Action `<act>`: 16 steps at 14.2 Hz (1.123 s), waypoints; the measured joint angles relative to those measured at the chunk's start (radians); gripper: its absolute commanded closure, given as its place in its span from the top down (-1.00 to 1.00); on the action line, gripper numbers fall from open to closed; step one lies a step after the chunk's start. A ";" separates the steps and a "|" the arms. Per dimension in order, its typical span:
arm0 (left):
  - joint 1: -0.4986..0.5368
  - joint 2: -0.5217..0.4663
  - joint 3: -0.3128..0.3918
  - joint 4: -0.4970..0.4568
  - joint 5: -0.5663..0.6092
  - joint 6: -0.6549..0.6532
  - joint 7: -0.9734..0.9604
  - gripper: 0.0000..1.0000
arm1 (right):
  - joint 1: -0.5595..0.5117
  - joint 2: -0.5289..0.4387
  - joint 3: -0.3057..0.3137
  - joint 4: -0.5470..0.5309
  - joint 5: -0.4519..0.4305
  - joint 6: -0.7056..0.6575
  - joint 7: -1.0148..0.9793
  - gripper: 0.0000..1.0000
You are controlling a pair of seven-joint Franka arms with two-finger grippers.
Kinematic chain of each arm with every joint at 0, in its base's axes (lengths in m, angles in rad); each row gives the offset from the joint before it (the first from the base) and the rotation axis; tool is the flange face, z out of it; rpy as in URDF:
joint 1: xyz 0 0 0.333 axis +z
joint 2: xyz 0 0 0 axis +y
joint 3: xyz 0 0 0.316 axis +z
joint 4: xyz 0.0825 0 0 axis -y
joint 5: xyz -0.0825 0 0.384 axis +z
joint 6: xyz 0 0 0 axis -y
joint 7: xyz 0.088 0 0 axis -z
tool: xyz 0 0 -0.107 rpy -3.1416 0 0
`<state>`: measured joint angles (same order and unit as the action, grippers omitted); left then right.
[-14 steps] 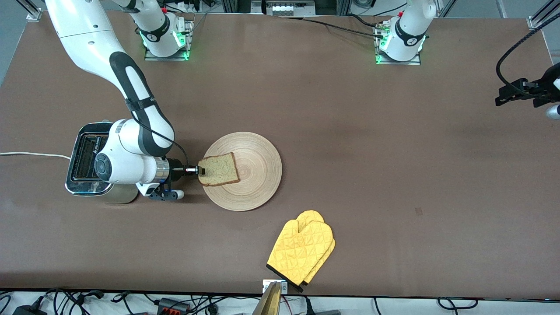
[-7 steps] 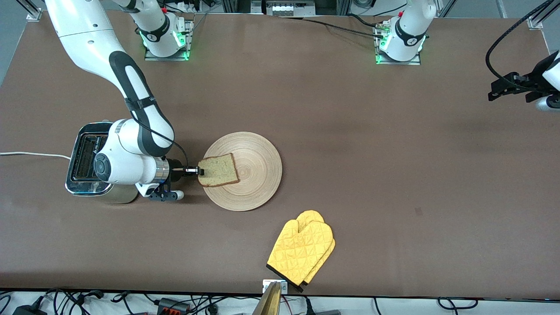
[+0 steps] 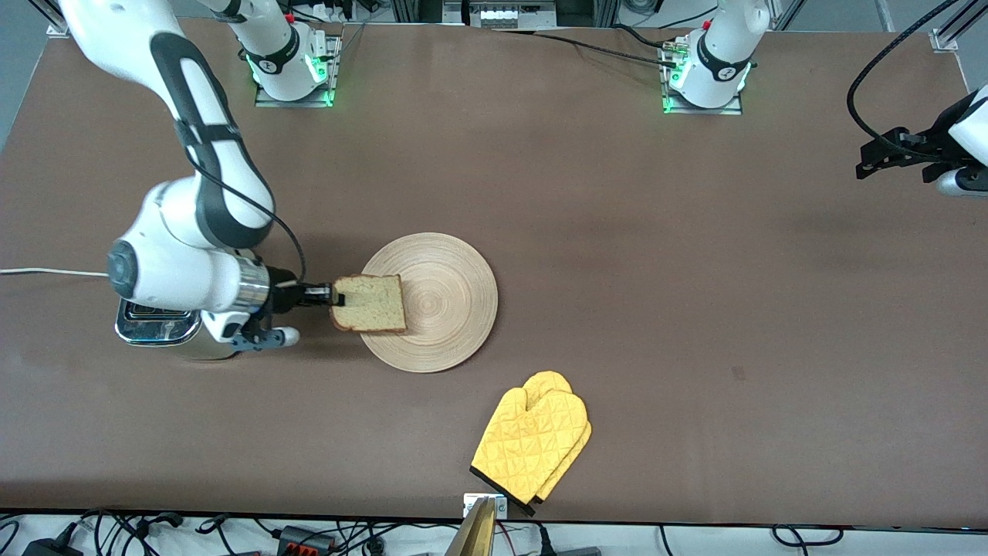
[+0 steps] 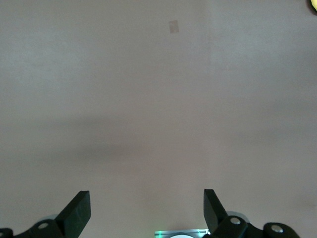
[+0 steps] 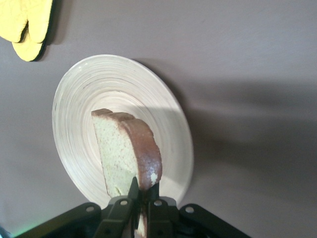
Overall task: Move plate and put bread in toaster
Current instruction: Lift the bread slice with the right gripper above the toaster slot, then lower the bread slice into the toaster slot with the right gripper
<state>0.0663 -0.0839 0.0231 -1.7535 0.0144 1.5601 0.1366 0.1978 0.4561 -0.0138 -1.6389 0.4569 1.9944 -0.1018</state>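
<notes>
My right gripper [image 3: 333, 296] [image 5: 143, 191] is shut on the crust edge of the bread [image 3: 370, 303] [image 5: 126, 153]. The slice hangs in the air over the rim of the wooden plate [image 3: 451, 309] [image 5: 74, 124], on the side toward the toaster. The toaster [image 3: 154, 328] stands at the right arm's end of the table. My right wrist covers most of it, and only a chrome corner and a beige side show. My left gripper [image 3: 876, 158] [image 4: 147, 201] waits open over bare table at the left arm's end, with nothing between its fingers.
A pair of yellow oven mitts [image 3: 532, 440] [image 5: 25, 25] lies nearer to the front camera than the plate, close to the table's front edge. The toaster's white cord [image 3: 46, 272] runs off the right arm's end of the table.
My right arm has risen and drawn back toward the toaster, lifting the bread off the plate. The left gripper has drifted slightly inward.
</notes>
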 measured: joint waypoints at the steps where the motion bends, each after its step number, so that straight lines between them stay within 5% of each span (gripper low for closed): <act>1: 0.000 0.000 0.000 0.000 0.000 0.000 0.000 1.00 | -0.002 -0.039 -0.015 0.005 -0.080 -0.041 0.000 -1.00; 5: 0.000 0.000 0.000 0.000 0.000 0.000 0.000 1.00 | -0.009 -0.161 -0.071 0.089 -0.347 -0.285 0.026 -1.00; 9: 0.000 0.000 0.000 0.000 0.000 0.000 0.000 1.00 | -0.012 -0.183 -0.094 0.220 -0.595 -0.525 0.085 -1.00; 16: 0.000 0.000 0.000 0.000 -0.002 0.000 0.000 1.00 | -0.018 -0.106 -0.096 0.229 -0.820 -0.552 0.216 -1.00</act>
<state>0.0660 -0.0839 0.0227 -1.7536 0.0123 1.5600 0.1366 0.1797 0.3498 -0.1103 -1.4100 -0.3632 1.4424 0.1145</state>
